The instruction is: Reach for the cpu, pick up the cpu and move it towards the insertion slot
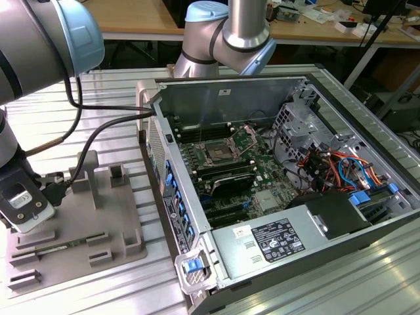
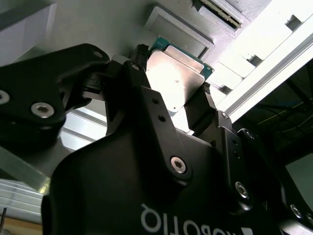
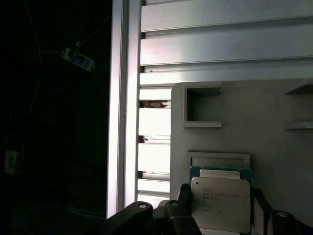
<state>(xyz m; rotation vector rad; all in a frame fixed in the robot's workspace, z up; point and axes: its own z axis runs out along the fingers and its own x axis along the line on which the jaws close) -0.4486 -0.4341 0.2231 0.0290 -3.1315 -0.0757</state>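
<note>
The cpu is a flat square chip with a pale silvery top and a teal rim. In both wrist views it sits between my gripper's black fingers, which press on two opposite edges. It hangs just off the grey tray's shallow square recess. In the exterior view my gripper is at the far left, low over the grey tray. The insertion slot, a dark square socket with a silvery frame, lies on the green motherboard inside the open computer case, well off to the exterior view's right.
The open case's side wall stands between the tray and the motherboard. A long thin memory stick lies in a tray recess. Black cables run from the arm across the ribbed metal table. Upright tray posts stand close by.
</note>
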